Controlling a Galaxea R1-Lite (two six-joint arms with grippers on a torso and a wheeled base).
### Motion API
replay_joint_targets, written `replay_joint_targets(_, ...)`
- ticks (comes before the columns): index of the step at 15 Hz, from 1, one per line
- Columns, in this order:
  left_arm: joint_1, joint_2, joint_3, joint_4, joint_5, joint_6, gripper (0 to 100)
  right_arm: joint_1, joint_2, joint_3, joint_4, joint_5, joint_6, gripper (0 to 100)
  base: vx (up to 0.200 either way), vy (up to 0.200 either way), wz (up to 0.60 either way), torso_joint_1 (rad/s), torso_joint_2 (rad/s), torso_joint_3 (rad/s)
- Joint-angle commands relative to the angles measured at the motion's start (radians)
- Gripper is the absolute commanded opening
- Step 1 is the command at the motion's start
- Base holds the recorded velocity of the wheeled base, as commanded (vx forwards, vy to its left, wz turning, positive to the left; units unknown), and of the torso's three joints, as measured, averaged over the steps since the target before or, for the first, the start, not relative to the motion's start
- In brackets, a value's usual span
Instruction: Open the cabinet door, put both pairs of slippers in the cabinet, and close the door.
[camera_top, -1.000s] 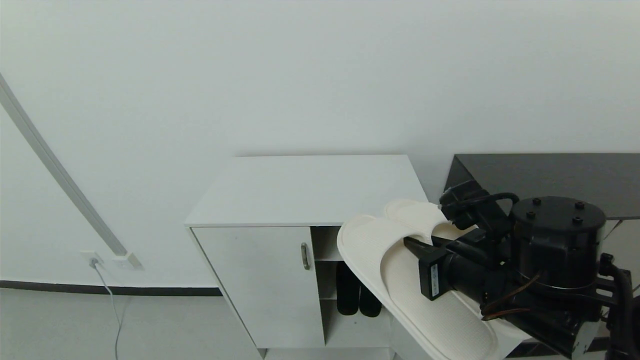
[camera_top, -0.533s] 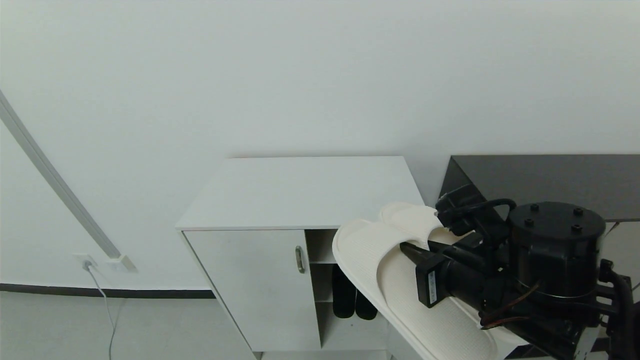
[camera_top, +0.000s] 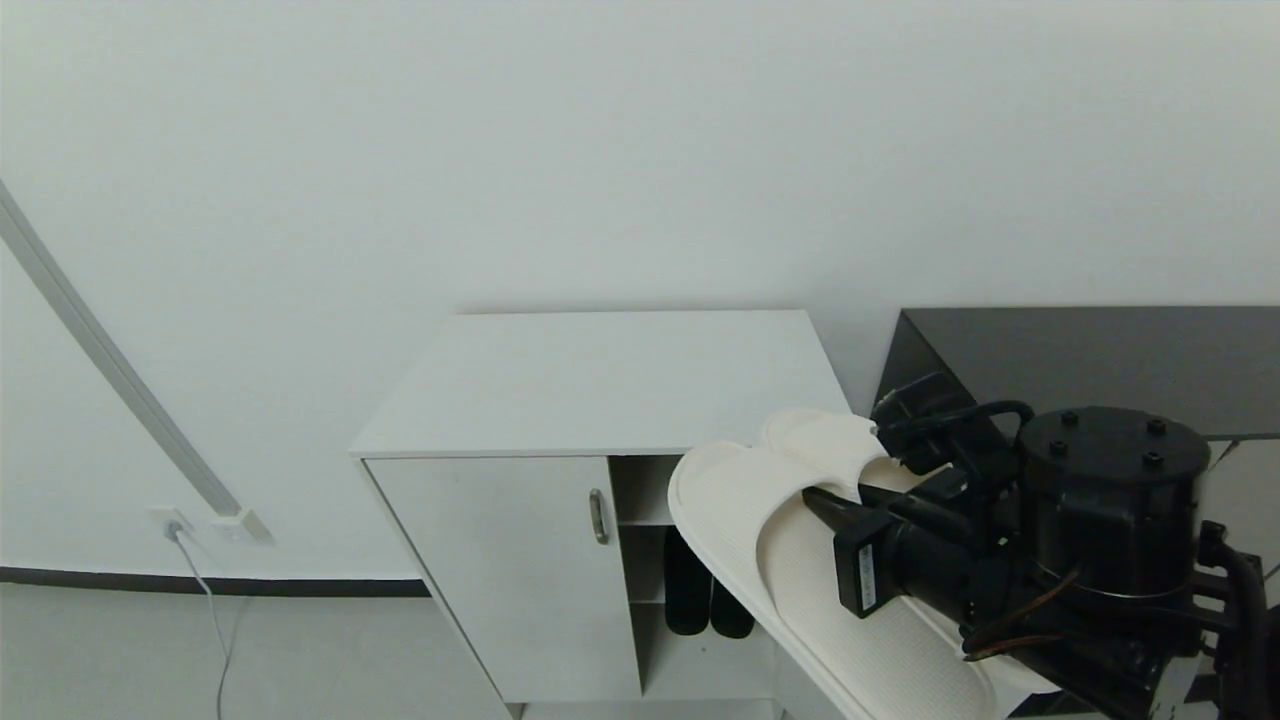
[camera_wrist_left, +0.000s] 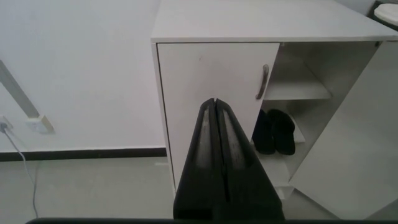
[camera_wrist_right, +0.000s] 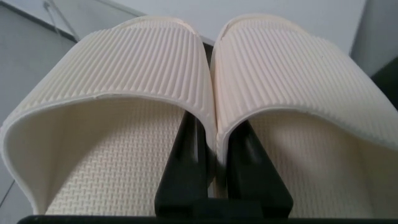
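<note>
Right wrist view: 2 cream slippers (camera_wrist_right: 149, 68) are pinched by their adjoining straps in the right hand (camera_wrist_right: 214, 152), for shelving as 1 pair.

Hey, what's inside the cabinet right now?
A black pair of slippers sits on a lower shelf in the open right side of the cabinet. The closed left door hides the rest.

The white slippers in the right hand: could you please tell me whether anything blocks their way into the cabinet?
Nothing visible does. The cabinet has its right door swung open, and the white slippers in the right hand hang before the opening. Black slippers sit on a shelf inside.
</note>
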Motion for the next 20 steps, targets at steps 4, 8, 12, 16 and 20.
replay_joint_targets(4, 0.000, 0.001, 0.000, 0.000, -0.001, 0.000, 0, 0.004, 0.004, 0.007, 0.000, -0.001, 0.000, 0, 0.000, 0.000, 0.00, -0.152, 0.36, 0.195)
replay_joint_targets(8, 0.000, 0.001, 0.000, 0.000, -0.001, 0.000, 0, 0.007, 0.002, 0.018, -0.001, -0.001, 0.000, 0, 0.000, 0.000, 0.00, -0.173, 0.41, 0.227)
replay_joint_targets(12, 0.000, 0.001, 0.000, 0.000, -0.001, 0.001, 0, 0.009, 0.002, 0.036, -0.029, -0.002, -0.002, 0, 0.000, 0.000, 0.00, -0.233, 0.54, 0.311)
replay_joint_targets(16, 0.000, 0.001, 0.000, 0.000, -0.001, 0.000, 0, 0.011, 0.004, 0.042, -0.029, 0.001, -0.025, 0, 0.000, 0.000, 0.00, -0.212, 0.54, 0.322)
replay_joint_targets(20, 0.000, 0.001, 0.000, 0.000, -0.001, 0.000, 0, 0.012, 0.004, 0.045, -0.029, 0.002, -0.025, 0, 0.000, 0.000, 0.00, -0.192, 0.52, 0.315)
